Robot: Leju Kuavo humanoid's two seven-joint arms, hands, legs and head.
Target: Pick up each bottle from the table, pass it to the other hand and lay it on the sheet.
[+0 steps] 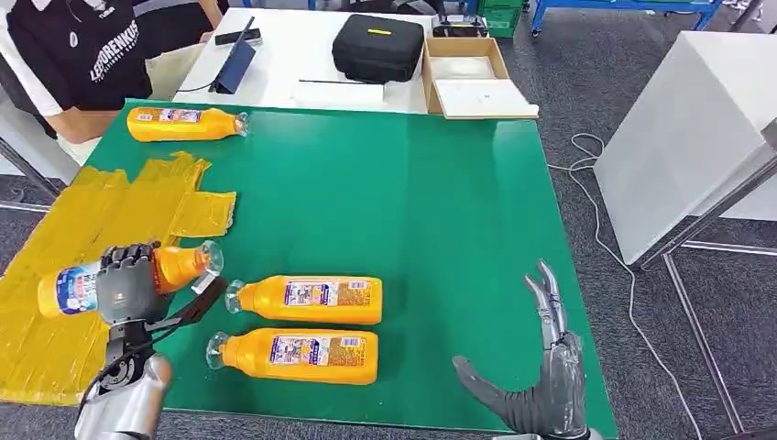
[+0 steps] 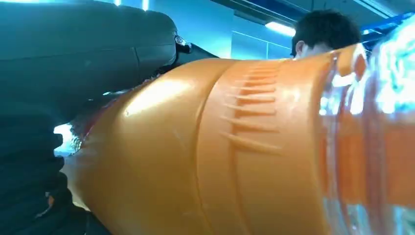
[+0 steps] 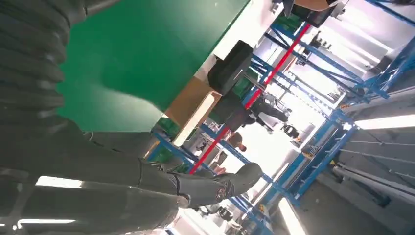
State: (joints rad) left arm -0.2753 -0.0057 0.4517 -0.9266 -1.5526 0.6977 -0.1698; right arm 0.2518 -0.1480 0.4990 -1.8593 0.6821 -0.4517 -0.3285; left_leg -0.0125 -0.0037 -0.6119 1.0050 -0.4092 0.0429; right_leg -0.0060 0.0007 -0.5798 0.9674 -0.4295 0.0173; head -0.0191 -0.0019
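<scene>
The left hand (image 1: 125,282) comes up from the near left corner of the green counter (image 1: 440,211), its silver forearm nearly upright below it, and grips an orange bottle (image 1: 179,268) around the middle. The bottle lies roughly level in the grasp, cap end pointing toward the counter's centre and label end out over the yellow sheet (image 1: 64,247). It looks lifted clear of the sheet, though the head view does not settle that. In the left wrist view the bottle's orange shoulder (image 2: 220,147) sits right against the camera, with the dark fingers (image 2: 83,44) curved over it.

The right hand (image 1: 541,385) is raised at the near right edge of the counter, palm facing inward, fingers spread and stretched upward, thumb sticking out to the side; it holds nothing. The right wrist view shows the thumb (image 3: 220,183) extended and free of any object.

Two more bottles lie on their sides near the front of the counter: one (image 1: 307,300) just behind the other (image 1: 295,356), both with caps pointing left. A fourth bottle (image 1: 183,124) lies at the far left corner, beyond the sheet. A black case (image 1: 377,46) and a cardboard box (image 1: 467,73) sit on the white table behind.
</scene>
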